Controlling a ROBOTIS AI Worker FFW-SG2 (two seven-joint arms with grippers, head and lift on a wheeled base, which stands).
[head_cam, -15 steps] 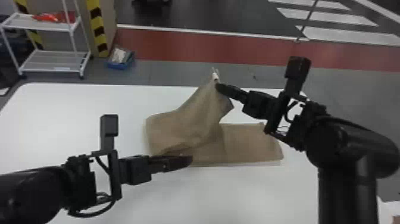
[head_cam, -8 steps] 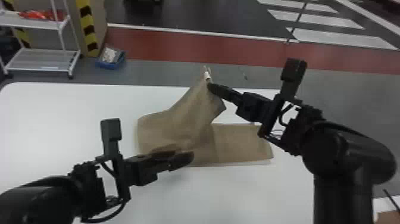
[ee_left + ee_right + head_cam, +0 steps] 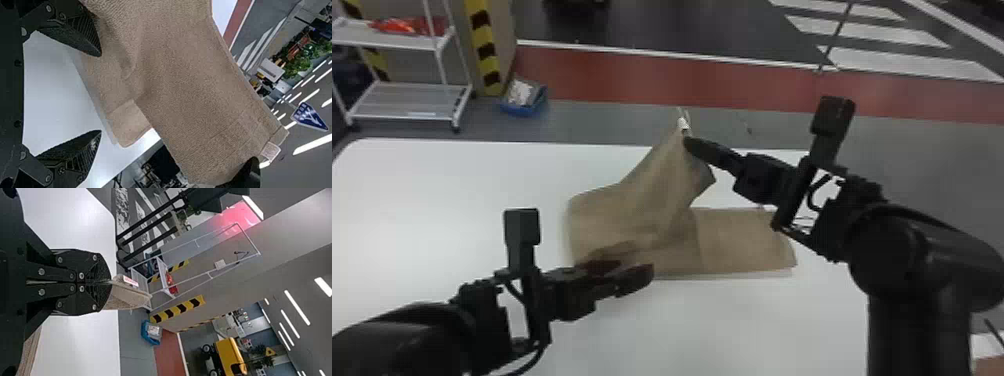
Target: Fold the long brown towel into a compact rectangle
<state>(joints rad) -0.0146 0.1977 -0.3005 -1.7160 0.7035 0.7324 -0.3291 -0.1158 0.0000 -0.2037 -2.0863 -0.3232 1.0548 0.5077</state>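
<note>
The brown towel (image 3: 742, 240) lies partly flat on the white table, its left portion rising to a raised corner. At that corner my right gripper (image 3: 686, 142) holds the fabric near a white tag. In the right wrist view my right gripper (image 3: 102, 282) is shut on the towel (image 3: 127, 295). My left gripper (image 3: 637, 275) is low over the towel's front left edge. In the left wrist view my left gripper (image 3: 101, 94) stands open, its upper finger overlapping the towel (image 3: 188, 86); whether it touches is unclear.
The white table (image 3: 432, 200) spreads around the towel. Beyond its far edge stand a white shelf cart (image 3: 407, 95) and a blue bin (image 3: 524, 100) on the floor.
The head view has shifted slightly, moving table and towel a little leftward in it. The left gripper sits slightly nearer the towel's lower edge; the right still holds the raised corner.
</note>
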